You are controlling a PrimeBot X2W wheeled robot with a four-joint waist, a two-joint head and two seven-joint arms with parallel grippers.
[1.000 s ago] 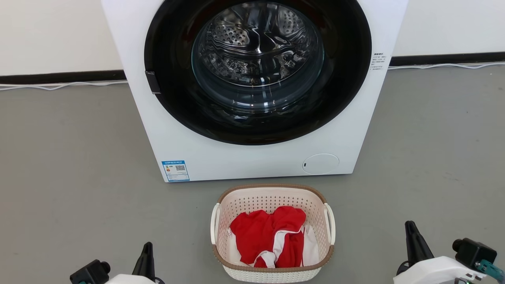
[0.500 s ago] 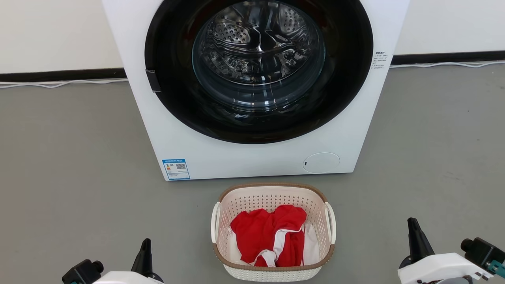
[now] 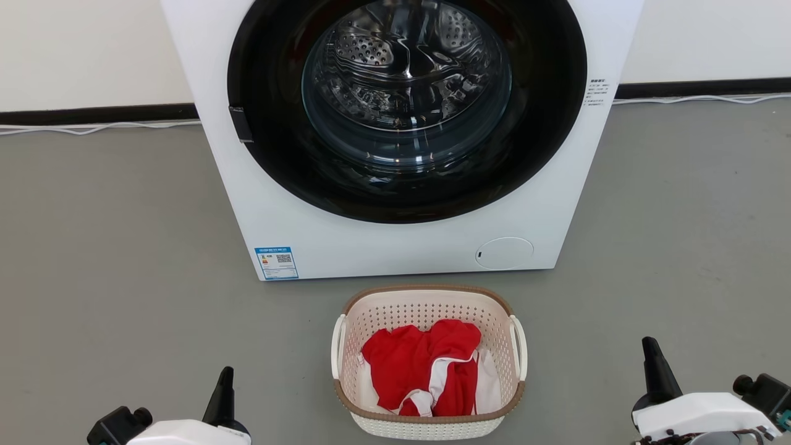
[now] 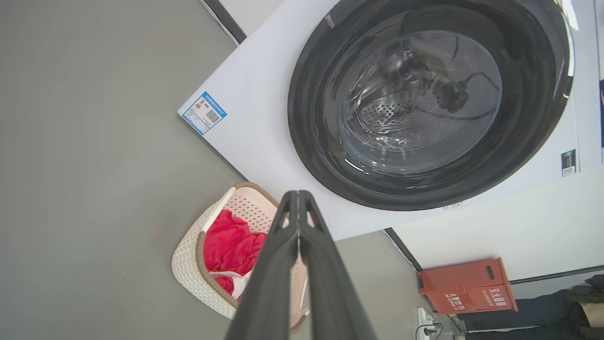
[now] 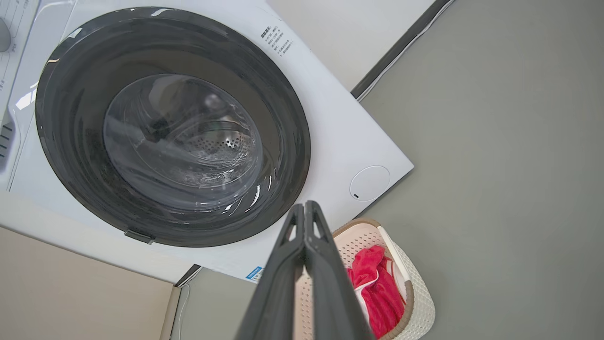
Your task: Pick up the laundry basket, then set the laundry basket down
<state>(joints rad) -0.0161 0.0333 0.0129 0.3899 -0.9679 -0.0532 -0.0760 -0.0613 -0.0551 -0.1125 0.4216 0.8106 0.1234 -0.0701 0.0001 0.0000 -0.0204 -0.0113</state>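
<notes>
The laundry basket (image 3: 426, 309), cream-white and perforated with a brown rim, stands on the grey floor just in front of the washing machine, holding red and white clothes (image 3: 426, 374). It also appears in the left wrist view (image 4: 193, 264) and the right wrist view (image 5: 415, 293). My left gripper (image 3: 225, 374) is shut at the lower left, well clear of the basket's left handle (image 3: 337, 346). My right gripper (image 3: 649, 345) is shut at the lower right, apart from the right handle (image 3: 519, 346). In the wrist views each pair of fingers (image 4: 298, 208) (image 5: 306, 217) is pressed together with nothing between.
A white front-loading washing machine (image 3: 401, 247) with its round dark door (image 3: 405, 111) stands right behind the basket. White cables (image 3: 93, 128) run along the wall's dark skirting. A red box (image 4: 467, 285) sits by the wall to the machine's right.
The head camera has shifted slightly, so the scene sits a little higher. Both grippers sit a bit higher and further outward in the picture. The basket has not moved on the floor.
</notes>
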